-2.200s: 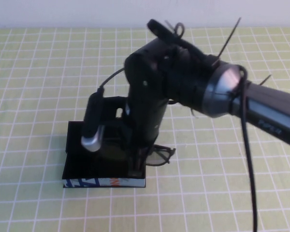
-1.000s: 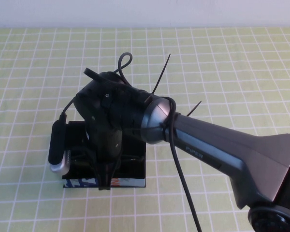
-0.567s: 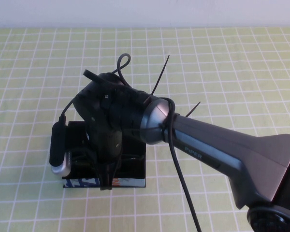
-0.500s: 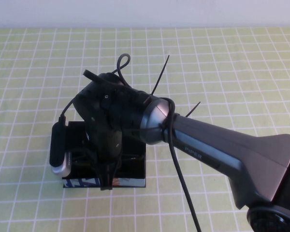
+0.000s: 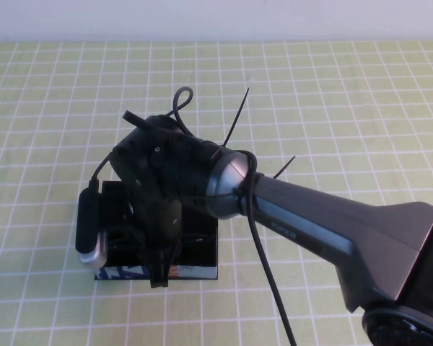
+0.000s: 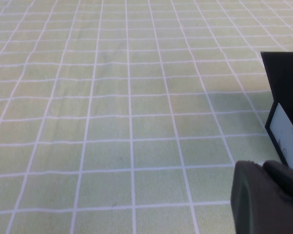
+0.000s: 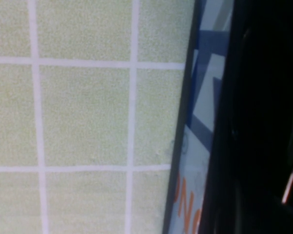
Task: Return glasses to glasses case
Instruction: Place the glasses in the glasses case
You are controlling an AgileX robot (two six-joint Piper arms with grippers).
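Note:
The glasses case (image 5: 202,254) is a black open box with a blue, white and orange front side, left of the table's middle. My right gripper (image 5: 159,272) reaches down into it at its front edge, and the wrist covers most of the inside. The glasses are hidden under the gripper and do not stand out from the black interior. In the right wrist view the case's patterned front (image 7: 200,126) runs beside a dark interior. My left gripper (image 6: 266,197) is off to the case's side, low over the cloth, with its fingers (image 6: 246,195) together and empty. One end of the case (image 6: 284,92) shows there.
A yellow-green cloth with a white grid (image 5: 332,94) covers the table. The right arm's link (image 5: 332,231) stretches from the near right to the case, with a cable (image 5: 263,259) hanging from it. A silver-tipped wrist camera (image 5: 88,231) hangs over the case's left side.
2.2 s ago the glasses stuck out at the case's right side under my right gripper. The gripper has since moved left and down over the case. In the last half second it barely shifted.

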